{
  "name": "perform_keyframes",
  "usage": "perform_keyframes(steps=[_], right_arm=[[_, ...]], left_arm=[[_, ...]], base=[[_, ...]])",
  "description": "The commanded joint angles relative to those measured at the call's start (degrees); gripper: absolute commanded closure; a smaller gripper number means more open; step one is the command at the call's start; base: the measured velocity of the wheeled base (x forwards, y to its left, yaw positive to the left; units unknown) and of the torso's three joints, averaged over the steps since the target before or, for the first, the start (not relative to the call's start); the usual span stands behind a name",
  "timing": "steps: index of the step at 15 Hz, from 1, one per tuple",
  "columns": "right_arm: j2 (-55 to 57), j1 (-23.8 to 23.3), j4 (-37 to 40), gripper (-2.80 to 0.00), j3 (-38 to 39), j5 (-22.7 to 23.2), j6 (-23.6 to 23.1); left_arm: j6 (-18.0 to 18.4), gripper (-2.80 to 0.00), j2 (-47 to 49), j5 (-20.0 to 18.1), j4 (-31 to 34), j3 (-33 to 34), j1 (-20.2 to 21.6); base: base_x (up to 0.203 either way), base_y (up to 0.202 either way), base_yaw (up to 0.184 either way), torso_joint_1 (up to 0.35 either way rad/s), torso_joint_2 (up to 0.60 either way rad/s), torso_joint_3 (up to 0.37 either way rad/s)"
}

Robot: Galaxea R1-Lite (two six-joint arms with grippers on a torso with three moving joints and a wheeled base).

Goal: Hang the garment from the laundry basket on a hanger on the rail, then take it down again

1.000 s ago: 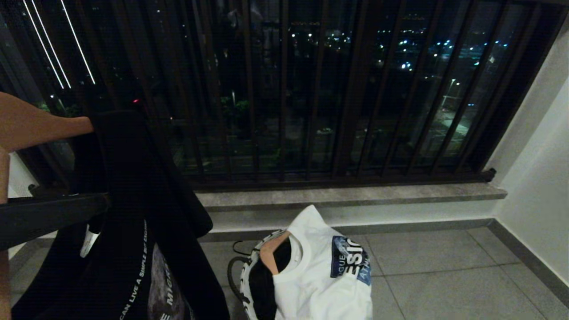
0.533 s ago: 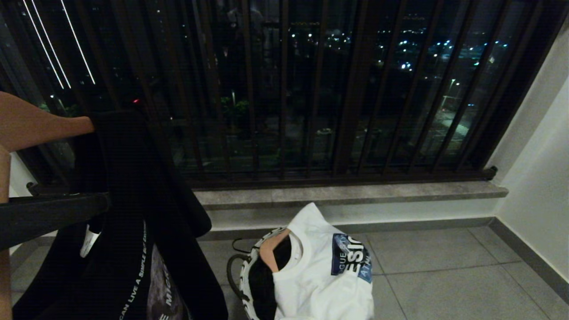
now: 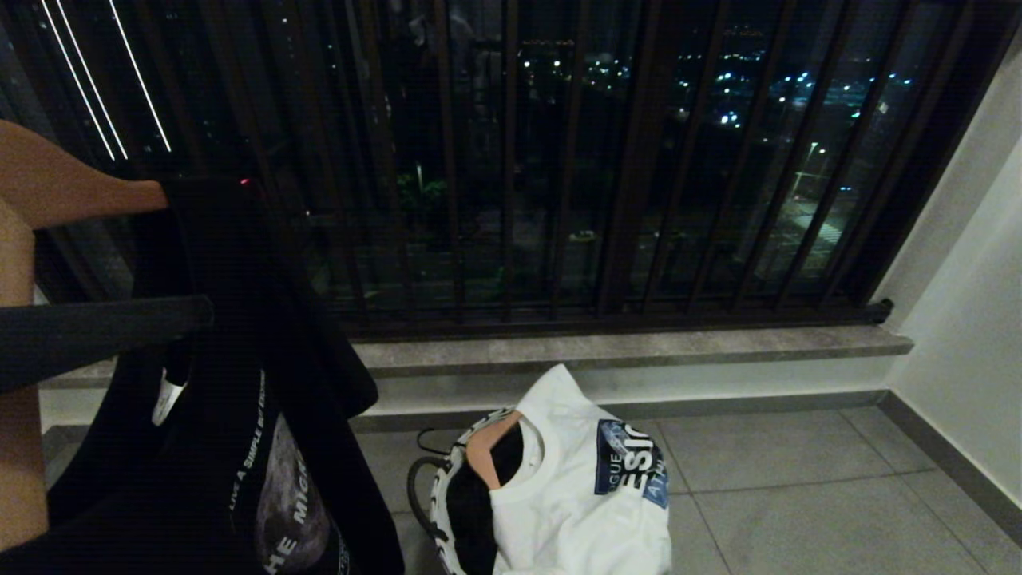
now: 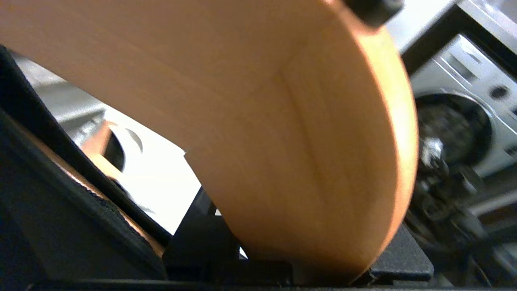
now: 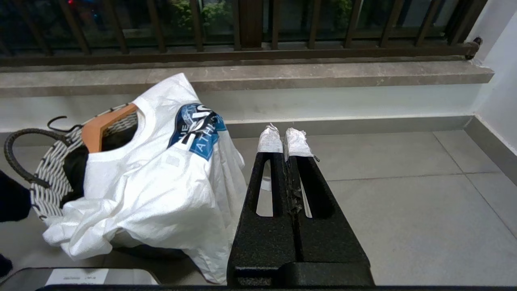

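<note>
**Black garment held aloft on its hanger; rail not in sight**

You have the left pincer [image 4: 307,258] pinching the wooden hanger [image 3: 56,184], which carries the black T-shirt [image 3: 231,399] at the left edge of the head view, clear of the floor. The right pincer [image 5: 284,141] is pressed together on nothing and hangs idle above the tiles, beside the laundry basket [image 5: 44,173].

Progress, as I judge it: the garment is out of the basket and already dressed on its hanger. No pale rail appears in any view, so I cannot tell you whether this is the hanging stage or the return from it. Whichever it is, the garment is not on a rail now.

Count:
- Hangers: two. One is in your left pincer; a second hanger [image 3: 487,451] lies in the basket inside the collar of the white T-shirt [image 3: 575,503].
- Garments: two plainly seen, one black and one white; dark cloth under the white one may be a third, but I cannot confirm that.
- Baskets: one, on the floor below the window grille [image 3: 559,160].
</note>
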Motion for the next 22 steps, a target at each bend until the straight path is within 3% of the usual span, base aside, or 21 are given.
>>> perform_keyframes(steps=[1,5,7,10,17,22], right_arm=[[0.07,0.01,-0.01,0.0,0.01,0.01,0.0],[0.07,0.01,-0.01,0.0,0.01,0.01,0.0],[0.07,0.01,-0.01,0.0,0.01,0.01,0.0],[0.07,0.01,-0.01,0.0,0.01,0.01,0.0],[0.07,0.01,-0.01,0.0,0.01,0.01,0.0],[0.07,0.01,-0.01,0.0,0.01,0.01,0.0]], left_arm=[[0.86,0.0,4.74,0.12,0.12,-3.63,0.44],[4.85,0.0,13.2,0.1,0.16,-10.21,0.93],[5.88,0.0,17.44,0.04,0.49,-17.05,0.94],[8.05,0.0,23.34,0.01,5.02,-26.4,0.87],[12.06,0.0,33.37,0.1,10.91,-41.14,-0.08],[14.59,0.0,40.22,0.18,11.52,-47.27,-2.05]], base=[[0.0,0.0,0.0,0.0,0.0,0.0],[0.0,0.0,0.0,0.0,0.0,0.0],[0.0,0.0,0.0,0.0,0.0,0.0],[0.0,0.0,0.0,0.0,0.0,0.0],[0.0,0.0,0.0,0.0,0.0,0.0],[0.0,0.0,0.0,0.0,0.0,0.0]])
